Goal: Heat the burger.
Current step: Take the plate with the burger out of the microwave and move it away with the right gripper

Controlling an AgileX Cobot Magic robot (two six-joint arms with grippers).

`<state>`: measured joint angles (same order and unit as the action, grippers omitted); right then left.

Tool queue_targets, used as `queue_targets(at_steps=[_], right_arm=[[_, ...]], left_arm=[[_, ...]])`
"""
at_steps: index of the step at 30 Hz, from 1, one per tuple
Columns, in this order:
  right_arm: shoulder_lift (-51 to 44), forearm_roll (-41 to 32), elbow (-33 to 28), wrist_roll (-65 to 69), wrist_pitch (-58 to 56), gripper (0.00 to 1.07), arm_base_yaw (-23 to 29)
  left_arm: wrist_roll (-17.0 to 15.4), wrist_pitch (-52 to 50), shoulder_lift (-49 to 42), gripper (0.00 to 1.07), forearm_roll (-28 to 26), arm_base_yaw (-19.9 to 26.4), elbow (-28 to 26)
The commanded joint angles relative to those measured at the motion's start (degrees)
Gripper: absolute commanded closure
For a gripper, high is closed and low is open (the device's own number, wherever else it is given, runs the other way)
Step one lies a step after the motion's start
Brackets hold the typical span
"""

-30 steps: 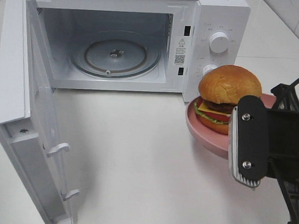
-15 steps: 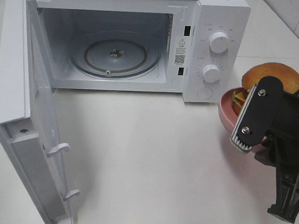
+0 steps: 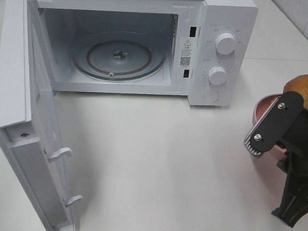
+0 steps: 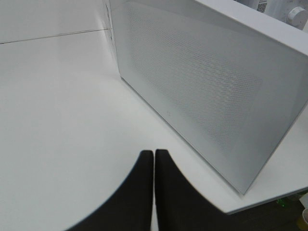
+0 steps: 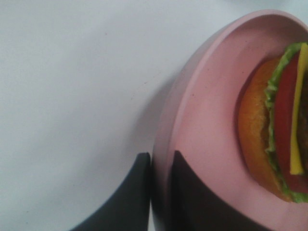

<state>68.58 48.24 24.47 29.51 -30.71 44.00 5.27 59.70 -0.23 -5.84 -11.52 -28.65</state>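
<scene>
Right gripper: jaws closed on the rim of the pink plate, one jaw outside the rim and one inside. Gripping the plate rather than the burger keeps the food untouched and its layers stacked. The burger sits on the plate, bun, lettuce, tomato and cheese visible in the wrist view.

In the high view the plate and burger are at the far right of the counter, well apart from the microwave and to the right of its control panel. The plate is lifted off the counter.

Microwave door stands fully open to the left; the glass turntable is bare, ready to receive the plate. Judgement: loading is not yet done.

Left gripper: jaws closed together, holding nothing, high over the counter beside the microwave's outer wall, clear of the doorway.
</scene>
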Motion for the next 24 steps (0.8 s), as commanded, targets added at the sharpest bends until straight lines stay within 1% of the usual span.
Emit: queue_targets(at_steps=[1,2,4,5,6,7,8,9,10,11,15,20,22,24], right_arm=[[2.35,4.35,0.23,2.64,0.69,1.07,-0.23],[5.10,5.90,0.23,5.44,0.97,1.07,-0.23],[6.53,7.22,0.23,7.51,1.20,1.07,-0.23],[9.40,10.89,0.23,11.34,1.49,1.07,-0.23],[9.40,10.89,0.23,11.34,1.49,1.07,-0.23],[11.86,14.84,0.23,15.47,1.49,1.07,-0.23],[13.06,16.90,0.23,17.88,1.66,1.07,-0.23],[13.06,16.90,0.23,17.88,1.66,1.07,-0.23],[15.18,19.77,0.23,22.40,2.41,1.07,-0.23],[16.16,20.68,0.23,24.24,3.44,1.07,-0.23],[19.37,22.12,0.23,28.93,6.70,1.07,-0.23],[20.97,22.12,0.23,34.26,6.25,1.06,-0.23],[20.97,22.12,0.23,35.24,5.96,1.05,-0.23],[20.97,22.12,0.23,36.96,5.79,0.99,-0.23]], left_arm=[[-0.29,-0.46,-1.03,1.06,-0.23,0.00,0.06],[-0.29,-0.46,-1.03,1.06,-0.23,0.00,0.06],[-0.29,-0.46,-1.03,1.06,-0.23,0.00,0.06],[-0.29,-0.46,-1.03,1.06,-0.23,0.00,0.06],[-0.29,-0.46,-1.03,1.06,-0.23,0.00,0.06],[-0.29,-0.46,-1.03,1.06,-0.23,0.00,0.06],[-0.29,-0.46,-1.03,1.06,-0.23,0.00,0.06],[-0.29,-0.46,-1.03,1.06,-0.23,0.00,0.06],[-0.29,-0.46,-1.03,1.06,-0.23,0.00,0.06],[-0.29,-0.46,-1.03,1.06,-0.23,0.00,0.06],[-0.29,-0.46,-1.03,1.06,-0.23,0.00,0.06],[-0.29,-0.46,-1.03,1.06,-0.23,0.00,0.06],[-0.29,-0.46,-1.03,1.06,-0.23,0.00,0.06],[-0.29,-0.46,-1.03,1.06,-0.23,0.00,0.06]])
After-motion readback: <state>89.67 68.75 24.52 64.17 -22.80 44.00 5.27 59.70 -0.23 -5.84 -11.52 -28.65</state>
